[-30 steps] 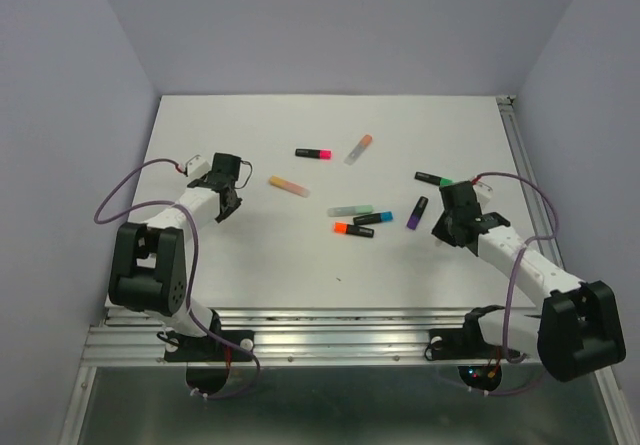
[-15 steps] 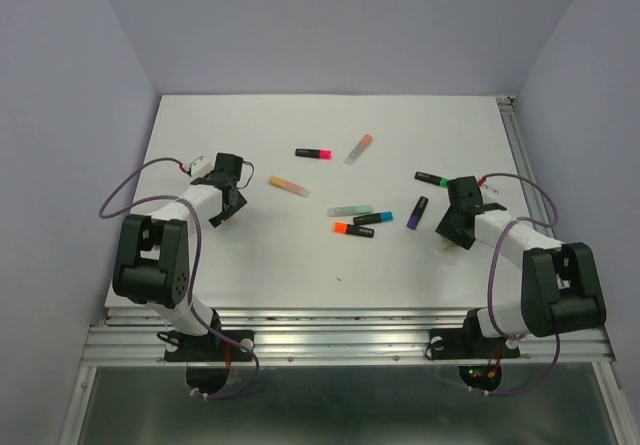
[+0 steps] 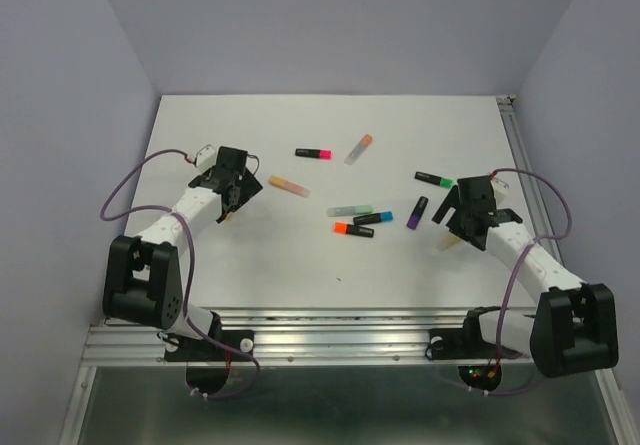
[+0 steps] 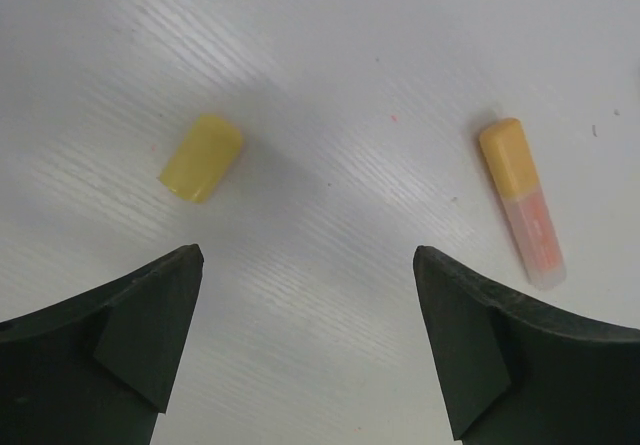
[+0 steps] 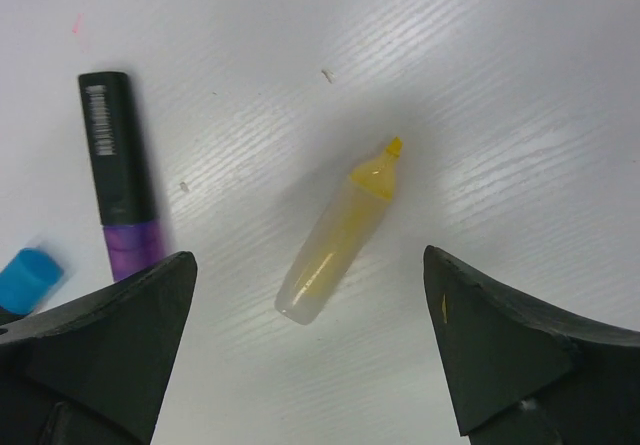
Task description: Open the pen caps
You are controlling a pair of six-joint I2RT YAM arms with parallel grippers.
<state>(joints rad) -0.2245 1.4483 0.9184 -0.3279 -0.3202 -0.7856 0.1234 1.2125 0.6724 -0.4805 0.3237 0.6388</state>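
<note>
Left wrist view: left gripper (image 4: 308, 260) spread wide, holding nothing. Yellow cap (image 4: 201, 157) lies loose on the white table (image 4: 330, 55), off its pen, just ahead of the left-hand finger. Peach cap (image 4: 510, 157) sits on its pale barrel (image 4: 538, 240), ahead of the other finger.

Right wrist view: right gripper (image 5: 308, 258) also wide open and empty. Uncapped yellow pen (image 5: 335, 240) lies ahead between the fingers, tip bare, touching neither. Purple cap (image 5: 135, 245) is on a black barrel (image 5: 110, 135) to its left; blue cap (image 5: 25, 275) is at the frame edge.

Top view: pink-capped pen (image 3: 314, 153), orange-capped pen (image 3: 353, 229) and green-capped pen (image 3: 432, 178) lie scattered mid-table between the arms, caps on.
</note>
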